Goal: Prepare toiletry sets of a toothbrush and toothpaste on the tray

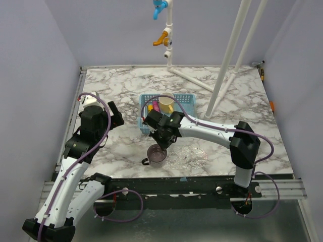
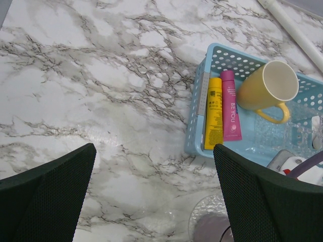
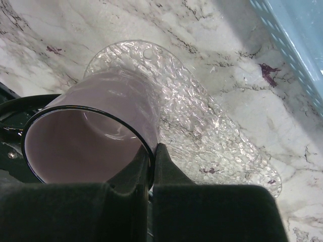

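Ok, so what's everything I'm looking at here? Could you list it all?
basket: one, light blue, mid-table
yellow tube: one, yellow, lying in basket
pink tube: one, pink, beside yellow tube
yellow mug: one, yellow, in basket
tray: one, clear and dimpled, on table in front of basket
lilac mug: one, lilac, at tray's end
table: one, white-grey marble
pipes: several, white, at the back
blue clip: one, blue, on a pipe
orange clip: one, orange, below blue clip
left gripper: one, black, open, left of basket
right gripper: one, black, shut on lilac mug's rim
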